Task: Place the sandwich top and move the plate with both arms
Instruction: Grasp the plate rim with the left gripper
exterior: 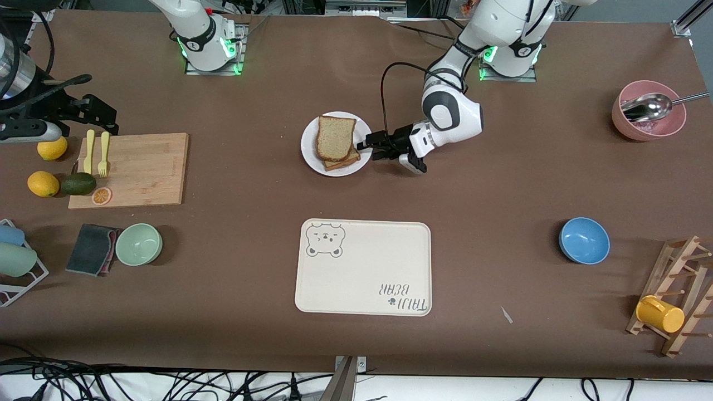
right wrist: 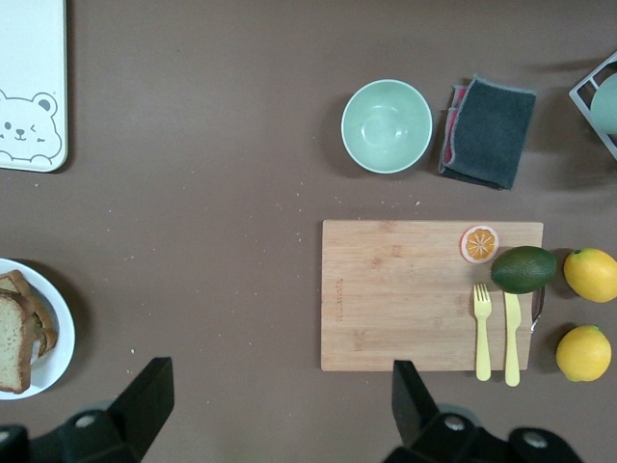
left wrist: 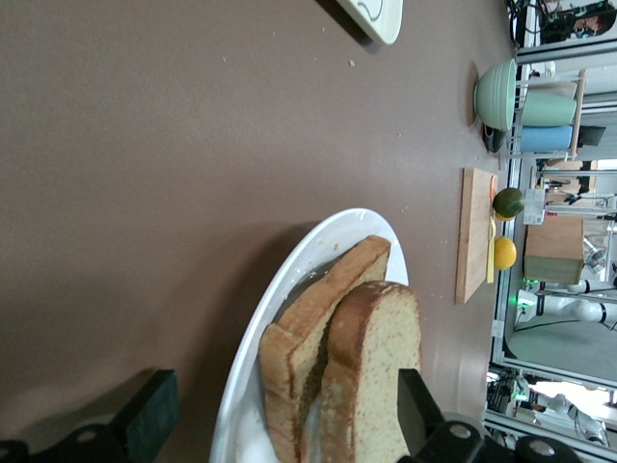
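Two grippers, both with jaws spread wide and holding nothing. At the right arm's end of the table: right gripper (right wrist: 280, 391) waiting up in the air, over the edge of a wooden cutting board (exterior: 142, 167). On that board, a yellow fork (exterior: 103, 153) and yellow knife (exterior: 89, 150) side by side, plus an orange slice (exterior: 101, 195) at the corner nearer the front camera. Just off the board's end, two lemons (exterior: 43, 184); a dark avocado (exterior: 78, 184) lies on the board's corner, partly over its edge. Nearer the front camera than the board, a folded grey cloth (exterior: 92, 249) beside a pale green bowl (exterior: 138, 244). Toward the middle of the table, the plate (exterior: 309, 150), flat on the brown cloth, bearing a stacked sandwich: the sandwich top (exterior: 336, 136) lying plain face up on another slice (exterior: 346, 162), slightly askew, the lower slice peeking out on the side nearer the front camera. Nearer the front camera than the plate, well apart from it, a cream bear-print tray (exterior: 362, 278). Next to the plate, toward the left arm's end, left gripper (exterior: 370, 147), low over the table and turned on its side, one finger (left wrist: 145, 410) by the plate's rim on the table side, the other finger (left wrist: 419, 410) close against the sandwich top's crust, so plate edge and bread between the parted jaws; contact with either, impossible to tell. Toward the left arm's end: a blue bowl (exterior: 584, 240), a pink bowl (exterior: 649, 111) with a metal ladle (exterior: 646, 107) in it, and a wooden rack (exterior: 677, 295) carrying a yellow cup (exterior: 660, 313).
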Controlling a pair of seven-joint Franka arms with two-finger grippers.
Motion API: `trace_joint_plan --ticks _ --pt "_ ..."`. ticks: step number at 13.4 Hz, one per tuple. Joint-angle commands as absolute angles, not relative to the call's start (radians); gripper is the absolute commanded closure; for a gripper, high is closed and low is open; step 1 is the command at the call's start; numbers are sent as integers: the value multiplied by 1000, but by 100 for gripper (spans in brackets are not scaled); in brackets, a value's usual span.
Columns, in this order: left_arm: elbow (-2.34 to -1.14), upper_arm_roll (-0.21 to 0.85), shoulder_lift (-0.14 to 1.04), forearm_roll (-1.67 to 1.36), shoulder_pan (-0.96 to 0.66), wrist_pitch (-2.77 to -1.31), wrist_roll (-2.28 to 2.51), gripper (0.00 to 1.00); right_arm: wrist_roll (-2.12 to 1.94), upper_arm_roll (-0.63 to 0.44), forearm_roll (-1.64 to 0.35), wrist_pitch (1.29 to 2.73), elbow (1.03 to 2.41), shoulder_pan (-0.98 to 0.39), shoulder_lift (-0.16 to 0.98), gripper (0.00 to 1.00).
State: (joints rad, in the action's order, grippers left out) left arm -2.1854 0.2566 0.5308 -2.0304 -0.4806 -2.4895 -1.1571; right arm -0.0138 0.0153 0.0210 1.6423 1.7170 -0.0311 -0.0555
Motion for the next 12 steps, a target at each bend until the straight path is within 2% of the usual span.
trace_joint_plan --ticks 1,9,12 --pt "-2192 250 525 -2057 -483 -2490 -1222 0 -25 26 18 1638 1703 -18 -51 0" --pt "-2209 285 529 -2074 -500 -2488 -1230 2 -25 29 20 1640 1697 -21 -51 0" --pt "-2215 285 532 -2071 -499 -2490 -1232 12 -25 31 20 1640 1697 -21 -51 0"
